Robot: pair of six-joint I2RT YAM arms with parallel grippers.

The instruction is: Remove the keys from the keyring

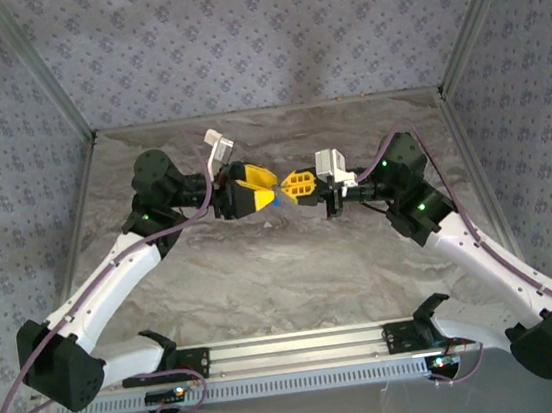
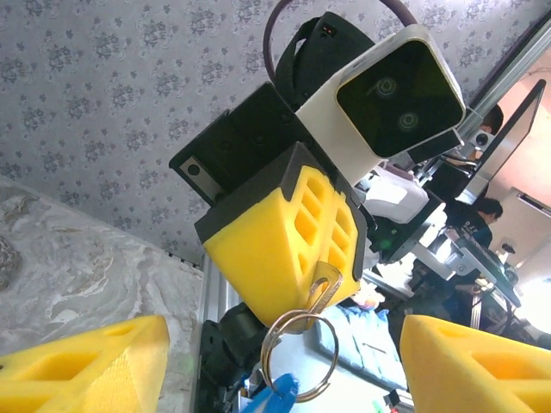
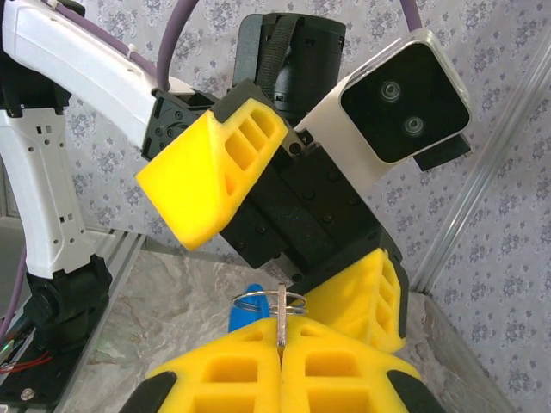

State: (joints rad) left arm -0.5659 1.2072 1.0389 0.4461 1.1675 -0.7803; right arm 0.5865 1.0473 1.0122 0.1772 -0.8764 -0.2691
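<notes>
You have both arms meeting above the middle of the marbled table (image 1: 264, 268), gripper tip to gripper tip in the top view. Your right gripper (image 1: 286, 189) has its yellow fingers pressed together on the keys (image 3: 281, 320). In the right wrist view a thin metal blade stands pinched in the seam between the two pads at bottom centre. The split ring (image 3: 269, 300) lies just above the fingertips, and a bright blue piece (image 3: 247, 311) sits beside it on the left. In the left wrist view the same bunch hangs from the right gripper's tip at lower centre: key on top, ring below it, blue piece at the bottom edge. Your left gripper (image 1: 264, 190) is spread wide, with one finger in each bottom corner of its own view and the ring hanging between them. From above, the bunch shows as a blue speck between the two grippers' tips.
</notes>
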